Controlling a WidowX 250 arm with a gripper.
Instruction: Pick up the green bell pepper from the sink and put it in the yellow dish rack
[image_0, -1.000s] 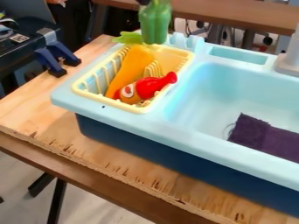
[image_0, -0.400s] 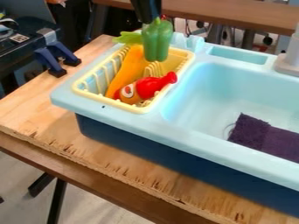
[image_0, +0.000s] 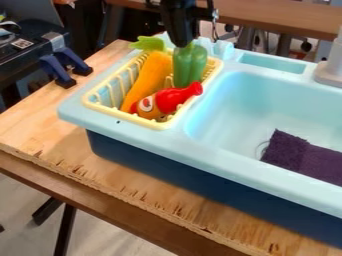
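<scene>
Across a pale wooden worktop (image_0: 40, 120), a light-blue plastic toy sink (image_0: 200, 152) is set on a dark-blue base (image_0: 167, 172), and a pale-yellow slatted basket (image_0: 100, 108) is seated in its raised side. At the far end of that basket, a green, glossy toy bell pepper (image_0: 190, 67) is held upright by the black two-finger gripper (image_0: 182, 44), which looks pinched on its top. Beside the pepper, an orange toy carrot with a leafy green top (image_0: 148, 75) is laid at a slant; in front, a red and orange toy fish (image_0: 177, 97) is rested across the basket. A dark purple cloth (image_0: 304, 157) is spread in the sink's basin.

The step in hand is judged to be the setting down of the pepper among the other toys (a snug fit, by the look of it). For the next move, the pepper should be eased down until supported, then let go and the gripper lifted straight up, so that neither carrot nor fish is nudged.

The pepper's lower end is hidden behind the red tail of the fish, so whether the basket floor is touched cannot be told. Its stem is covered by the gripper, and the exact grip is hard to make out, black against a dark background. The arm is cut off by the top edge, and the cloth by the right.
</scene>
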